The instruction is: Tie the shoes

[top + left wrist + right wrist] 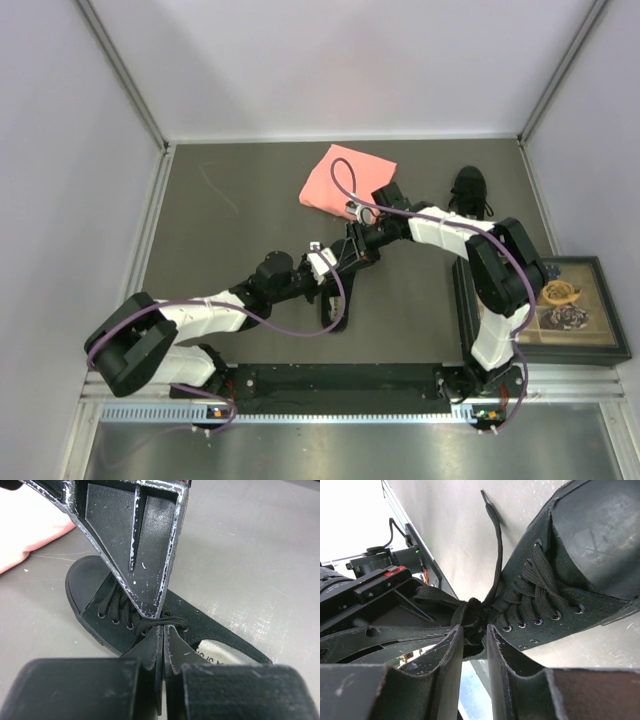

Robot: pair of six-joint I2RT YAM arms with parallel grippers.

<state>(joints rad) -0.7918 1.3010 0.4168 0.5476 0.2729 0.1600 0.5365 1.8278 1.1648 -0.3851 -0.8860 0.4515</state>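
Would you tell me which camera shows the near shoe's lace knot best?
Right wrist: the knot sits close-up at the right gripper. Left wrist shows only its strands; overhead, the arms cover it.

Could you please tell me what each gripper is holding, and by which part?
Only the left holds the laces of the shoe: the right gripper is still part open at the knot by the top eyelets; the left gripper is shut on a strand beside it.

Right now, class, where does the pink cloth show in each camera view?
Top external: pink cloth, just above centre.
Left wrist: top-left corner.
Right wrist: not in it.
Shared landmark: the laced black shoe, beside the cloth, also fills the right wrist view.
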